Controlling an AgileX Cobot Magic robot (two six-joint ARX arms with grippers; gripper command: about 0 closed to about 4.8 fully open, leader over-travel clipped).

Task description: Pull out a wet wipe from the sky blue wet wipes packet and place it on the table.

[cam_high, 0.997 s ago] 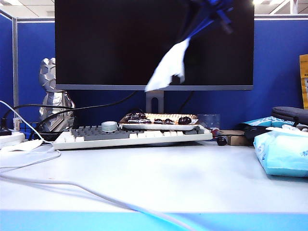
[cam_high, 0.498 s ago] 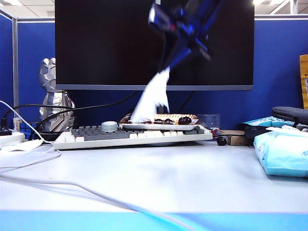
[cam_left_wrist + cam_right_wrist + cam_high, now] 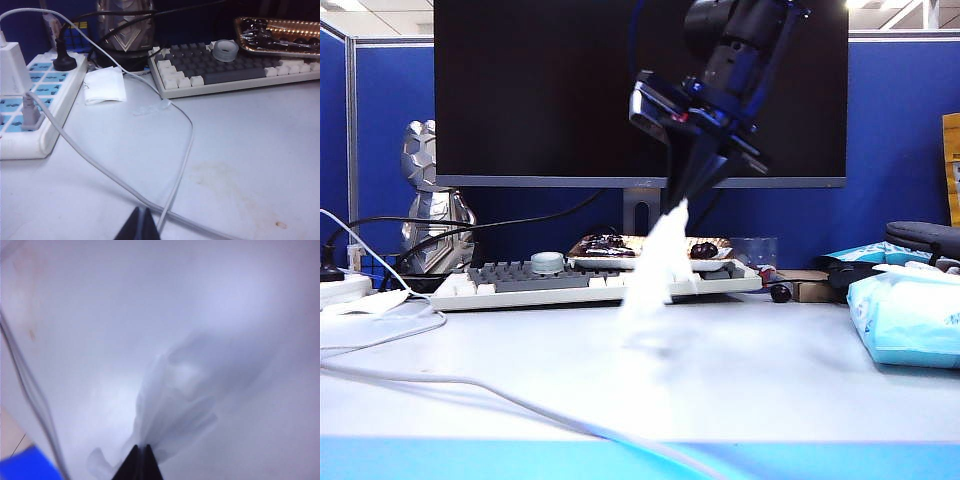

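The white wet wipe hangs from my right gripper, which is shut on its top corner above the middle of the table. Seen from the right wrist, the wipe trails down from the closed black fingertips over the pale table top. The sky blue wet wipes packet lies at the right edge of the table, well clear of the gripper. My left gripper is shut and empty, low over the table beside white cables.
A keyboard and a tray of food stand behind the wipe under a monitor. A white cable crosses the front left. A power strip and a small white scrap lie at the left.
My right gripper has come down and slightly left from the top of the view, carrying the wipe from in front of the monitor down toward the table.
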